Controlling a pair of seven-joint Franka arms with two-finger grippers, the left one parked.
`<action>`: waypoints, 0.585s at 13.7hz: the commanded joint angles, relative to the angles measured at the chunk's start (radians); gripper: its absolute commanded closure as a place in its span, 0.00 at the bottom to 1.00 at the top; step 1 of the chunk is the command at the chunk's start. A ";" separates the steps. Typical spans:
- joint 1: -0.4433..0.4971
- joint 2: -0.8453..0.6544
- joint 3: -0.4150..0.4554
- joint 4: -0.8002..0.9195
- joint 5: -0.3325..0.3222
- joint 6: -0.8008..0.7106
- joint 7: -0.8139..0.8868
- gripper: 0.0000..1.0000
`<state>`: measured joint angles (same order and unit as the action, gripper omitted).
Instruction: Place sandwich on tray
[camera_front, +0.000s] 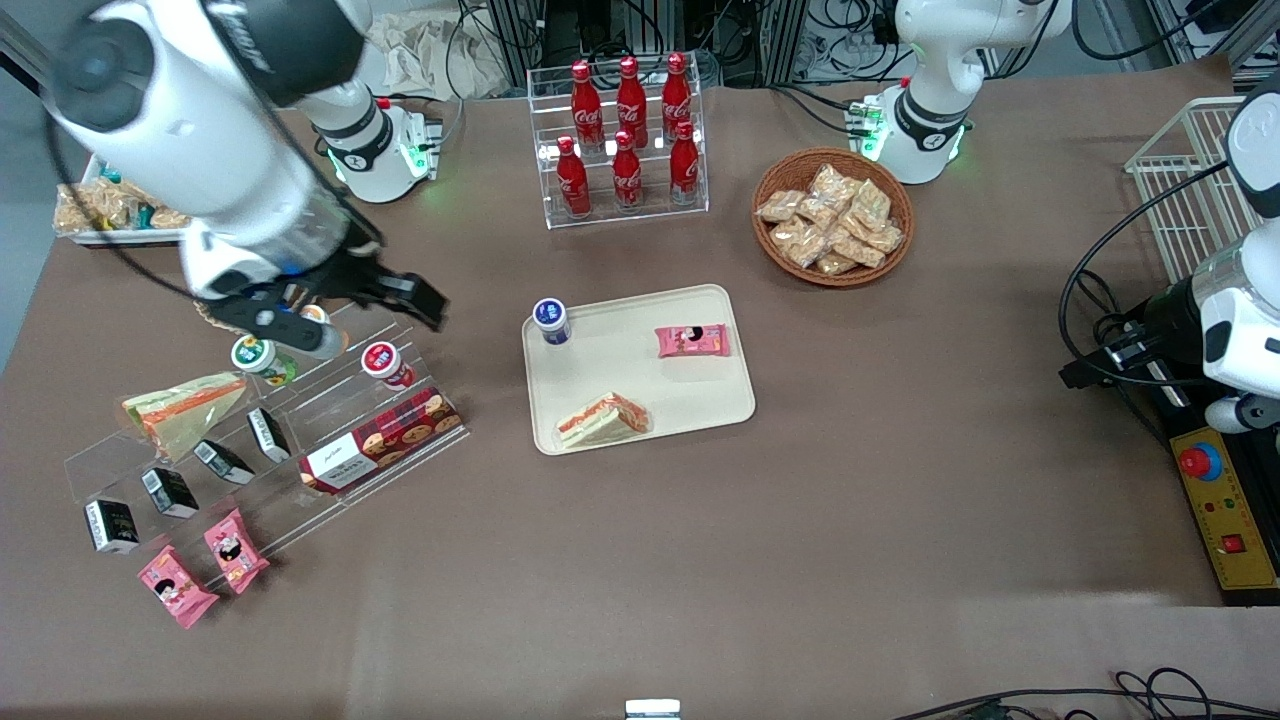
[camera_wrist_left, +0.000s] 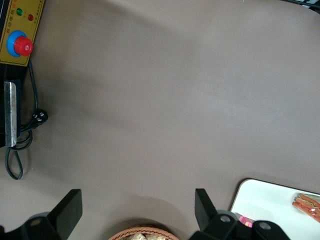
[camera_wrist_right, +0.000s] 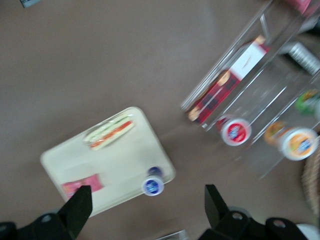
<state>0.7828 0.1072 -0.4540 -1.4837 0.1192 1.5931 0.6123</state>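
The sandwich (camera_front: 603, 418), a clear-wrapped wedge with orange and green filling, lies on the cream tray (camera_front: 640, 385) at its corner nearest the front camera; it also shows as (camera_wrist_right: 109, 132) on the tray (camera_wrist_right: 125, 165), and the sandwich (camera_wrist_left: 307, 205) lies on the tray's corner (camera_wrist_left: 260, 200). My right gripper (camera_front: 365, 315) hangs open and holds nothing, above the acrylic shelf toward the working arm's end, well apart from the tray. The gripper (camera_wrist_right: 147, 210) has its fingers spread wide over the brown table.
The tray also holds a blue-capped bottle (camera_front: 551, 321) and a pink snack packet (camera_front: 692, 341). The acrylic shelf (camera_front: 300, 420) carries a second wrapped wedge (camera_front: 185, 405), cups, a cookie box and small black cartons. A cola rack (camera_front: 625, 135) and wicker basket (camera_front: 832, 215) stand farther back.
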 joint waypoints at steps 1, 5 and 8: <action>-0.139 -0.043 0.098 -0.020 -0.107 -0.034 -0.271 0.00; -0.434 -0.049 0.267 -0.017 -0.178 -0.038 -0.456 0.00; -0.536 -0.049 0.330 0.005 -0.178 -0.038 -0.459 0.00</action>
<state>0.2930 0.0760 -0.1724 -1.4834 -0.0344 1.5649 0.1561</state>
